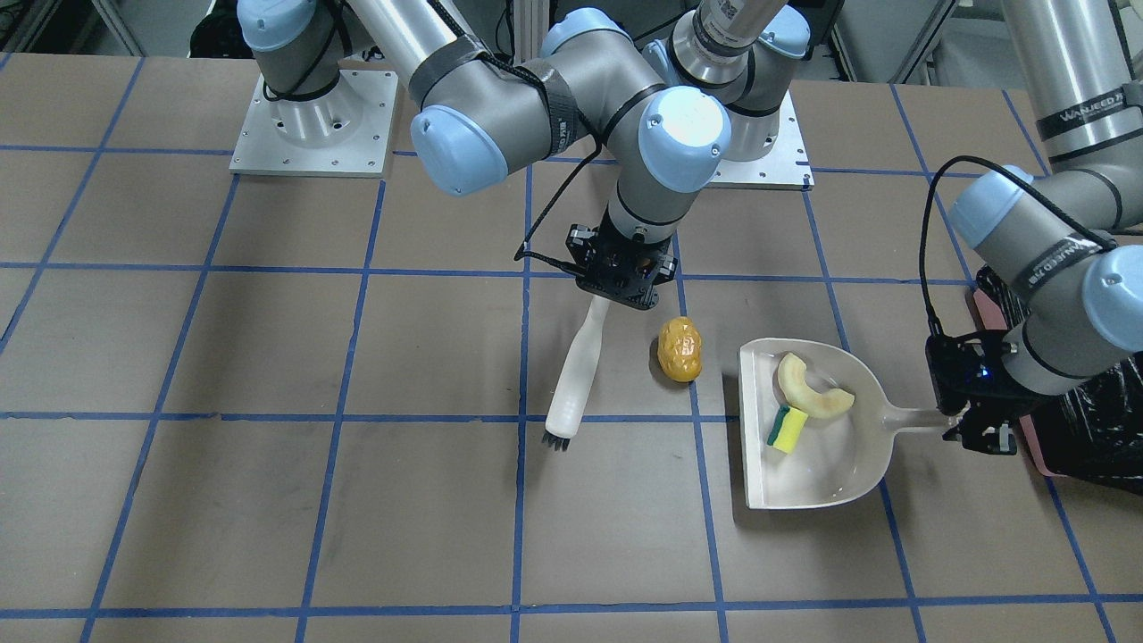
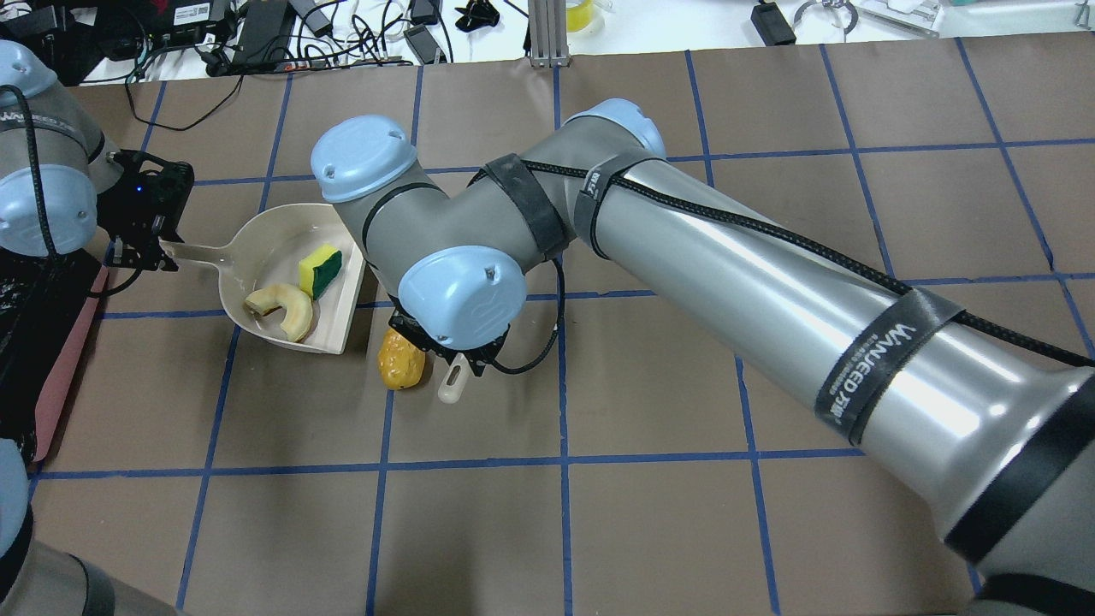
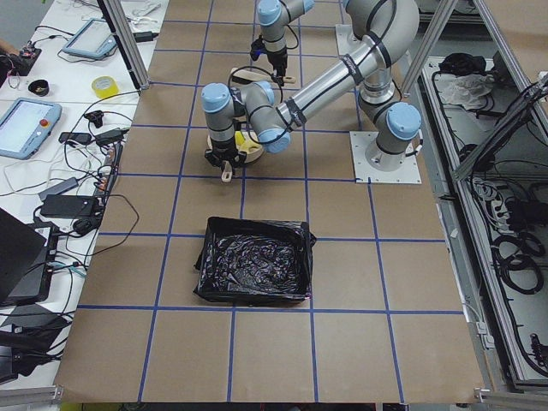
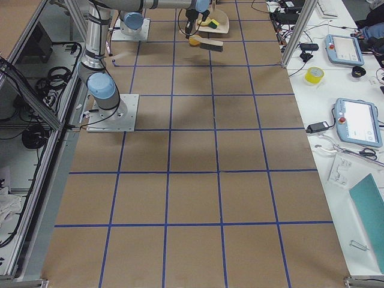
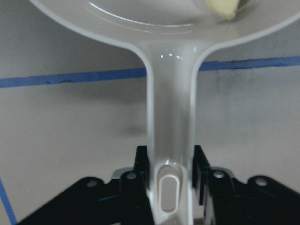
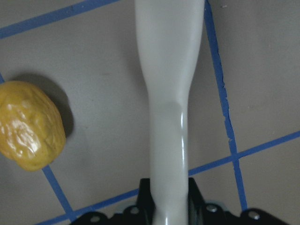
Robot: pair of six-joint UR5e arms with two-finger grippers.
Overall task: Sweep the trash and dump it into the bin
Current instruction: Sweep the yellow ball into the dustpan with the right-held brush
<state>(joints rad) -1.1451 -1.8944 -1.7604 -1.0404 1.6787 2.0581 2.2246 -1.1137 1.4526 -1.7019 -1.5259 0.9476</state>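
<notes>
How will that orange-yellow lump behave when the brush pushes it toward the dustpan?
The lump is a rounded oval lying loose, so it will probably roll or veer rather than slide straight into the dustpan. Its glossy, bumpy skin suggests hard plastic, likely light, so it may skip off the brush bristles.

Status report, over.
Left gripper shut on beige dustpan handle. Right gripper shut on beige brush. Cream crescent, yellow-green sponge in pan; orange-yellow lump loose beside brush.

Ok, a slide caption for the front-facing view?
Right claw holds the brush beside the orange lump; left claw holds the dustpan, crescent slice and sponge inside.
</notes>
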